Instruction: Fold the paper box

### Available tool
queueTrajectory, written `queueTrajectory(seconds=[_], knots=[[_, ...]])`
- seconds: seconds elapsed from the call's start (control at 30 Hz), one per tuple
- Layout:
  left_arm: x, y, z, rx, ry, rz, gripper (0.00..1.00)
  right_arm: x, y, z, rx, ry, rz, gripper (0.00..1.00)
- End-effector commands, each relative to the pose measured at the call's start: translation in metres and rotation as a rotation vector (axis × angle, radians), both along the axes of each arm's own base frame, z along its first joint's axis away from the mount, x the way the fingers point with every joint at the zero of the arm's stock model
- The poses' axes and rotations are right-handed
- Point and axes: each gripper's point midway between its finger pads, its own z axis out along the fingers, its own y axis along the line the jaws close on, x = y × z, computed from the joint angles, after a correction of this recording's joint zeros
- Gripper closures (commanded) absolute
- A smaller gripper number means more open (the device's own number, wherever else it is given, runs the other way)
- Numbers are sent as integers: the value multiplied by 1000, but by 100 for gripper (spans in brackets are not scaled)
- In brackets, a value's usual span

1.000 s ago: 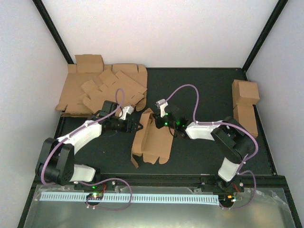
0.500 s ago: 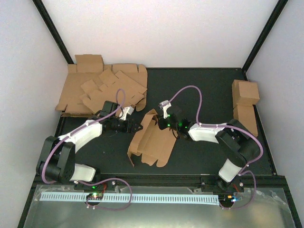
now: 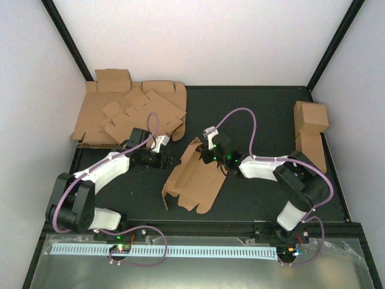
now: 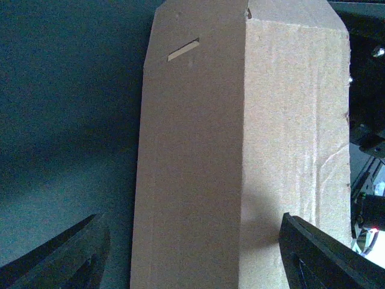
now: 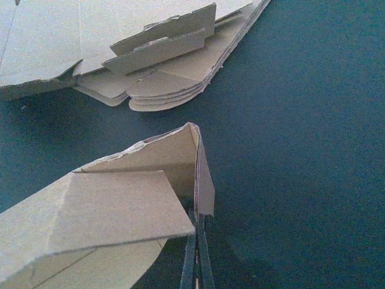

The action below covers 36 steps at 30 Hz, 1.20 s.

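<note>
the paper box (image 3: 191, 180) lies near the middle of the dark table (image 3: 258, 114), between the two arms, partly folded: its long base rests flat and slants from the far right to the near left, with one long side panel raised along its left edge and small tabs sticking out at the near end. the left gripper (image 3: 172, 161) sits just beside that raised side at the box's far left. its fingers (image 4: 72, 253) are spread wide, and in the left wrist view a broad cardboard panel with a small slot near its top fills the space between them; the left finger stands clear of the panel's edge. the right gripper (image 3: 208, 158) is at the box's far end. its fingers (image 5: 191, 259) are clenched tight together, pinching the lower edge of an upright corner flap. a loose stack of flat cardboard sheets (image 3: 129, 114) lies in the far left corner, well apart from the box, and two finished cartons (image 3: 311, 117) stand along the right edge of the table.
</note>
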Motion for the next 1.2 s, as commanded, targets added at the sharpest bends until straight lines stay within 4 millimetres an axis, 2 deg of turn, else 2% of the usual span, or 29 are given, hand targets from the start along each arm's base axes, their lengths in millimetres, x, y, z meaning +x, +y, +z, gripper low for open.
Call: queueTrajectory(seconds=[0.0, 0.27, 0.57, 0.73, 0.83, 0.9, 1.0, 1.17], knots=[[-2, -12, 22, -31, -50, -50, 18, 0, -3, 10, 9, -31, 3, 98], [-8, -35, 41, -93, -69, -121, 10, -1, -1, 11, 21, -29, 15, 98], [-7, -45, 49, -153, -43, -139, 10, -3, 0, 14, 29, -33, 23, 98], [-12, -47, 39, -139, -2, -150, 10, -3, 1, 14, 33, -31, 26, 98], [-15, -47, 32, -120, 19, -154, 20, -3, 1, 14, 35, -32, 26, 98], [-14, -46, 27, -108, 28, -146, 22, -4, 2, 15, 37, -31, 30, 98], [-14, -49, 28, -126, 33, -147, 17, -4, 2, 15, 37, -32, 31, 98], [-13, -51, 46, -176, -13, -145, 8, -4, 2, 15, 40, -32, 30, 98]])
